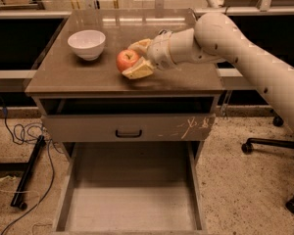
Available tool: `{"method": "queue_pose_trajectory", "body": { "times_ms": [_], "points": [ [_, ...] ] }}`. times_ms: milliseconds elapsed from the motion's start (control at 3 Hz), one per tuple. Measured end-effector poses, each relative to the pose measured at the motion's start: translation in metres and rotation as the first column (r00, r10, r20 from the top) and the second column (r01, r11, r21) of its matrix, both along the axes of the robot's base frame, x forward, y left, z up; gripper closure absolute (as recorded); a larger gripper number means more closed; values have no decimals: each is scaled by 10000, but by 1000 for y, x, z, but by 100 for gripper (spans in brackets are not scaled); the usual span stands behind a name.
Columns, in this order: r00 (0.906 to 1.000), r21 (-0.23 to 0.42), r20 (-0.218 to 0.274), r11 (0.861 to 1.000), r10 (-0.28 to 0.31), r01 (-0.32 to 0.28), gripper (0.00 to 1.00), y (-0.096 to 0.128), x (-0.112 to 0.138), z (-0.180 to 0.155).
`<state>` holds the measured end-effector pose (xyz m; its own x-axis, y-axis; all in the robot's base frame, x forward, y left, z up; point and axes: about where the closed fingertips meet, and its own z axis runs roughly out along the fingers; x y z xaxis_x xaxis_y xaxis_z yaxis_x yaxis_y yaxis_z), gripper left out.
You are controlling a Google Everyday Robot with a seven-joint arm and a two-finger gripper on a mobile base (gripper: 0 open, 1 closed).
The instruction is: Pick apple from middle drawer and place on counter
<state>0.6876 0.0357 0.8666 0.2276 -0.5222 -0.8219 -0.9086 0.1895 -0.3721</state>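
Observation:
The apple (127,59) is red-orange and sits between the two pale fingers (138,69) of my gripper (133,58), which is shut on it. The gripper holds it just over the middle of the counter (73,76); I cannot tell whether it touches the top. My arm reaches in from the right. The middle drawer (132,202) is pulled out below the cabinet, and its flat floor is bare.
A white bowl (86,43) stands on the counter to the left of the apple. A closed drawer front with a dark handle (128,132) is under the top. Cables (17,141) lie on the floor at left. A chair base (267,146) stands at right.

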Motion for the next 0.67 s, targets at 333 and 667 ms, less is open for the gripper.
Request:
{"method": "queue_pose_trajectory", "body": {
  "times_ms": [333,667],
  "points": [
    [9996,-230,-206,9995,-199,194,100,-3,5,-15],
    [9996,-232,-208,9995,-200,195,81,-3,5,-15]
  ]
}}
